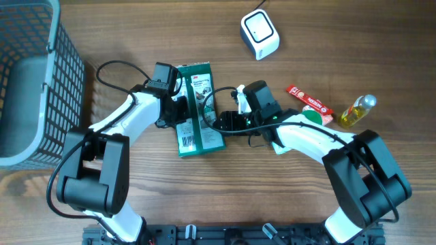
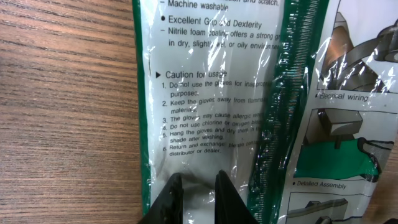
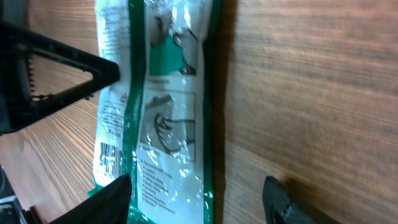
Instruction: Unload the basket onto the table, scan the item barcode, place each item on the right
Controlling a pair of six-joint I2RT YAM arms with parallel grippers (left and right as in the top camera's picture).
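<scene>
Bright, even light from above; soft, short shadows on the tabletop [image 1: 204,204]; white glare streaks the plastic of the packet [image 2: 205,93] in both wrist views; right wrist view blurred.

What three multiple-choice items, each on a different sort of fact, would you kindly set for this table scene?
1. Where does the white scanner lie in the overhead view? A bottom left corner; B top, up and right of the glove package; C beneath the package.
2. What colour edges the package? A green; B red; C blue.
3. What state is the right gripper in? A shut on the package; B shut empty; C open.
B: it sits above the package and to its right. A: green borders show in every view. C: its fingers stand wide apart.
</scene>
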